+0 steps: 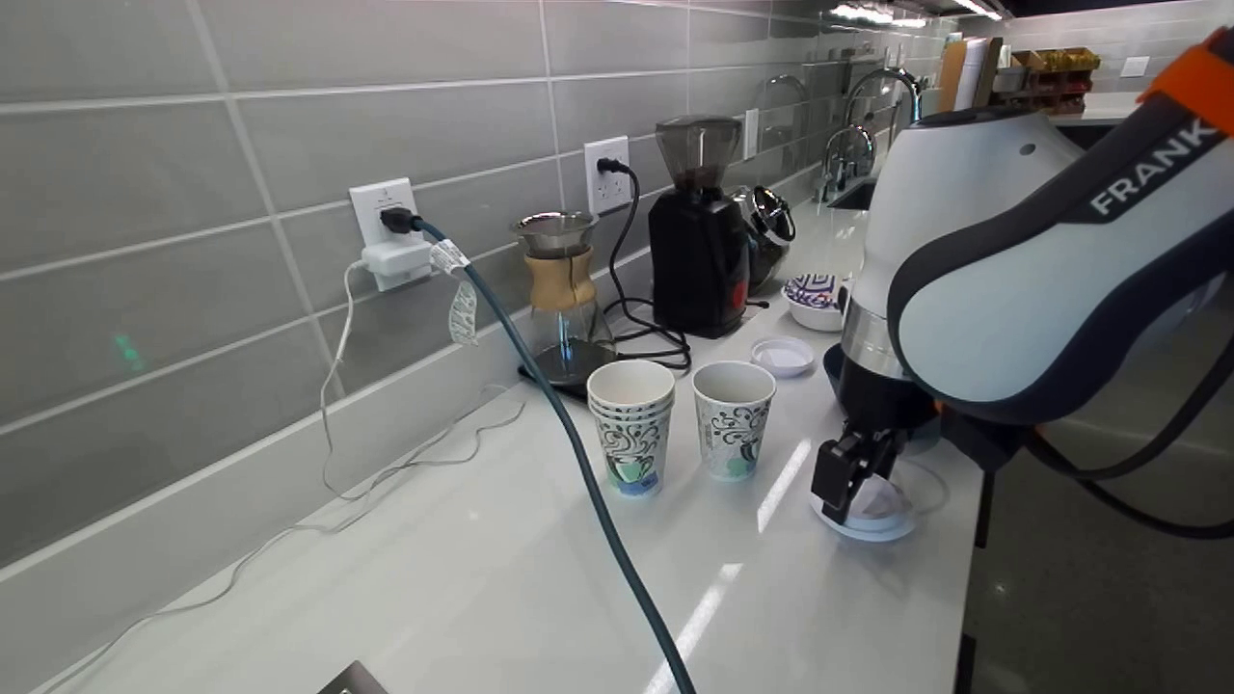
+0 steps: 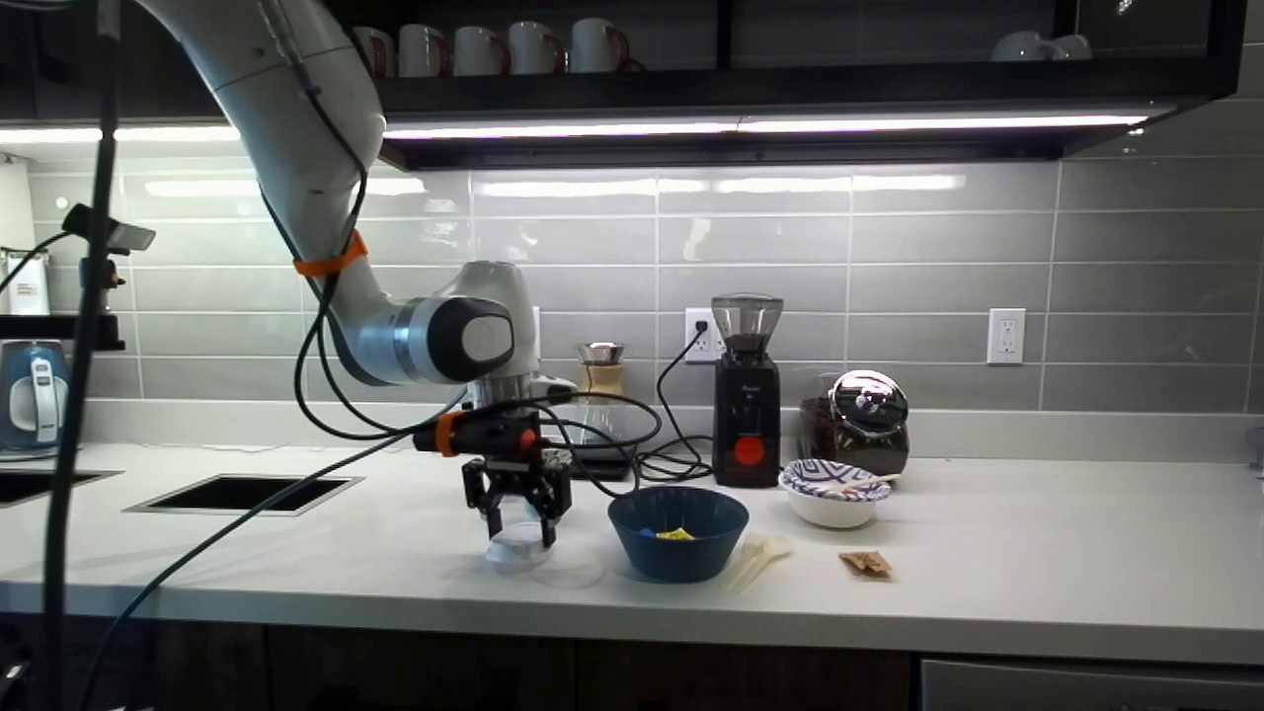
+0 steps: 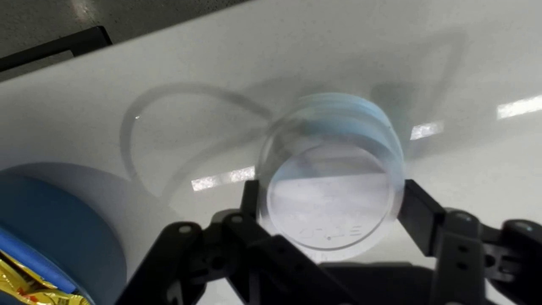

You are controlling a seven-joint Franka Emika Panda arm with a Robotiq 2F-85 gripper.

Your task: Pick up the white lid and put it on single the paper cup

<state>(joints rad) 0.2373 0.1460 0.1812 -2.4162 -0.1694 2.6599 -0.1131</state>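
In an exterior view the white lid (image 1: 783, 356), flat and round, lies on the counter beyond the cups. The single paper cup (image 1: 735, 419) stands upright beside a taller stack of similar cups (image 1: 632, 434). My gripper (image 3: 328, 195) points down near the counter's front edge, shut on a clear, lid-like plastic piece (image 3: 334, 123) with bluish rims. One finger (image 3: 250, 197) touches its left side and the other its right in the wrist view. This piece (image 2: 517, 551) is at counter level; I cannot tell whether it is lifted. White lid and paper cup are out of the wrist view.
Close beside the gripper is a blue bowl (image 2: 678, 553) holding packets. Behind it stand a patterned bowl (image 2: 834, 504), a coffee grinder (image 2: 747, 415) and a glass coffee maker (image 1: 569, 328). A thick cable (image 1: 578, 443) crosses in front of the cup stack in an exterior view.
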